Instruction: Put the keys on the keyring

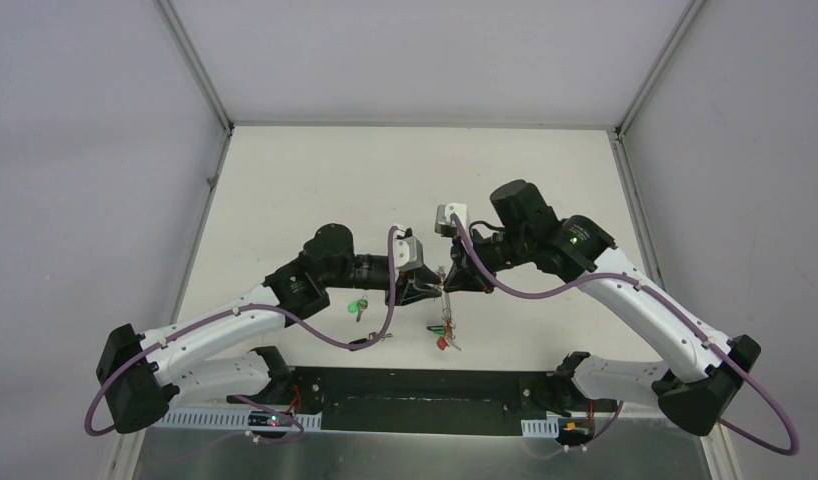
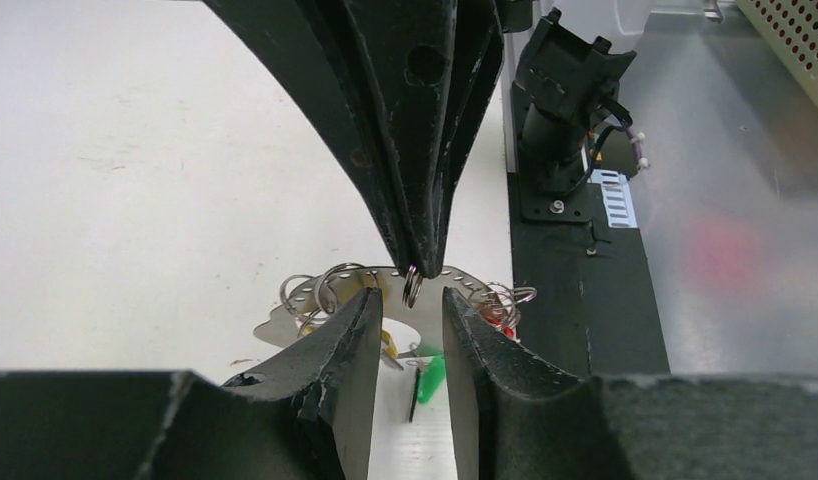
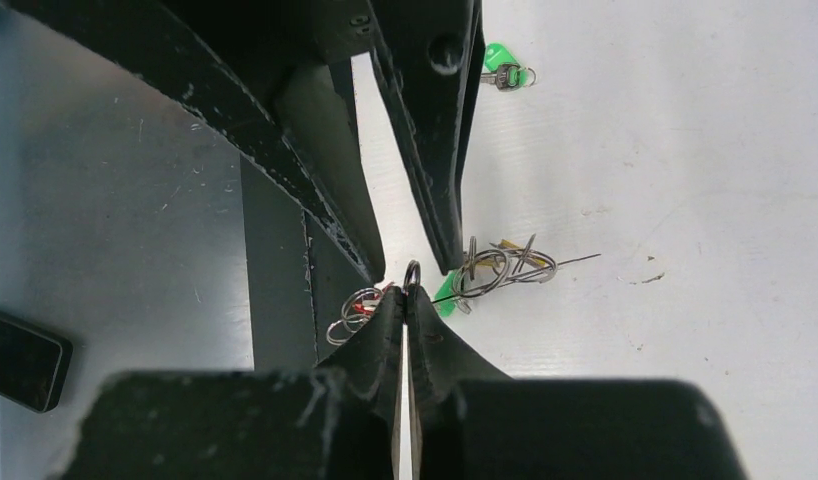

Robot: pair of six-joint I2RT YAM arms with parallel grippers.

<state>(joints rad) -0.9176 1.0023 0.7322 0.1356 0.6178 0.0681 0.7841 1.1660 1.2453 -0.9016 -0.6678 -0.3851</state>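
Observation:
My right gripper (image 3: 409, 292) is shut on a small split ring (image 3: 412, 271) at the top of the keyring (image 2: 330, 283), a thin grey band with small rings and red, yellow and green-capped keys hanging from it. In the top view the keyring (image 1: 445, 322) hangs just below where both grippers meet. My left gripper (image 2: 407, 298) is open, its fingertips (image 2: 367, 303) on either side of that small ring (image 2: 412, 288), not touching it. A loose green-capped key (image 1: 360, 306) lies on the white table left of the keyring, and it also shows as the green-capped key (image 3: 500, 74) in the right wrist view.
The black base plate (image 1: 415, 385) runs along the table's near edge, close under the hanging keyring. The right arm's base (image 2: 560, 120) stands on it. Grey walls enclose the white table (image 1: 315, 190) at the back and both sides.

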